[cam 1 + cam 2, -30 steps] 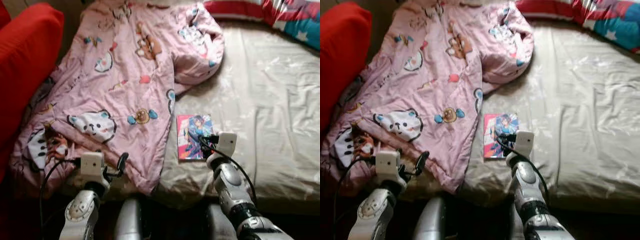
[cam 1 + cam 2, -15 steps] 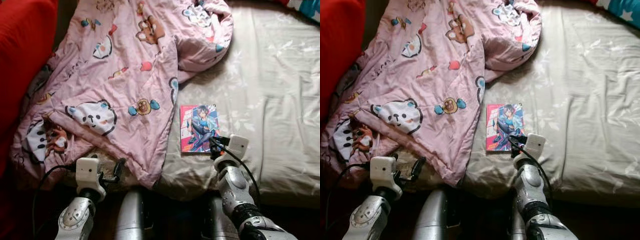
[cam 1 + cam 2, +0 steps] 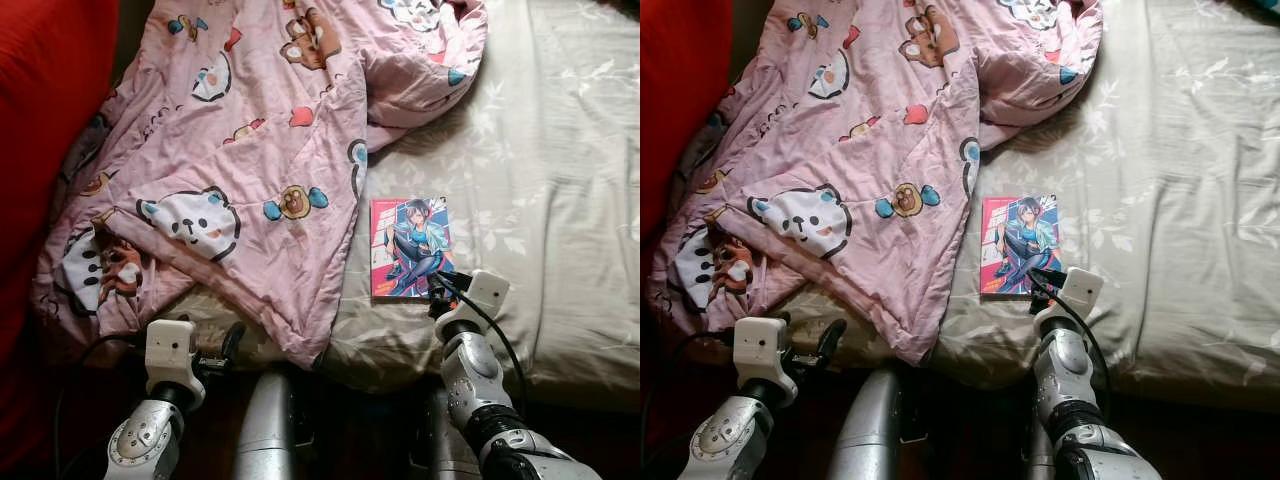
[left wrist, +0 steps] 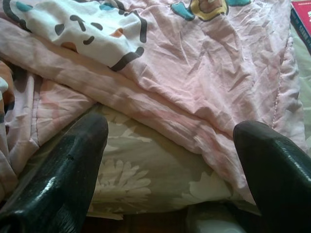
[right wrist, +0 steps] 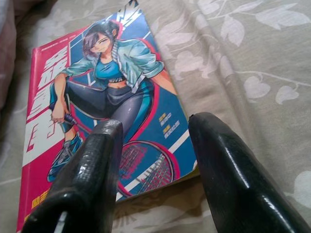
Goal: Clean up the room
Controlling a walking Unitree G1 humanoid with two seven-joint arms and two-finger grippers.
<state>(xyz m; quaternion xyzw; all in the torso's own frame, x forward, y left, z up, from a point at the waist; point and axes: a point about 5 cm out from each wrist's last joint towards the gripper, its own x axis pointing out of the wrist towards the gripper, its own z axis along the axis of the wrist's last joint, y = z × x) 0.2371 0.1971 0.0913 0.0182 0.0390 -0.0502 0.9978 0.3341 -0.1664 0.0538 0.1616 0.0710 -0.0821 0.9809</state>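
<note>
A comic book [image 3: 408,245] with a pink and blue cover lies flat on the beige sheet [image 3: 560,200], just right of the pink cartoon quilt [image 3: 240,150]. My right gripper [image 3: 440,285] is at the book's near right corner. In the right wrist view it [image 5: 155,126] stands open, its two fingers straddling that corner of the book [image 5: 97,97] with nothing between them. My left gripper [image 3: 215,348] hovers at the bed's front edge, near the quilt's hem. It [image 4: 170,131] is open and faces the quilt [image 4: 194,63].
A red cushion [image 3: 40,100] borders the bed on the left. The rumpled quilt covers the bed's left half and hangs toward the front edge. Bare sheet spreads to the right of the book. Dark floor lies below the bed's edge.
The camera has moved forward and down, so the bed slid up in the picture. My right gripper stays at the book's near right corner. The left gripper hovers slightly lower near the quilt's hem.
</note>
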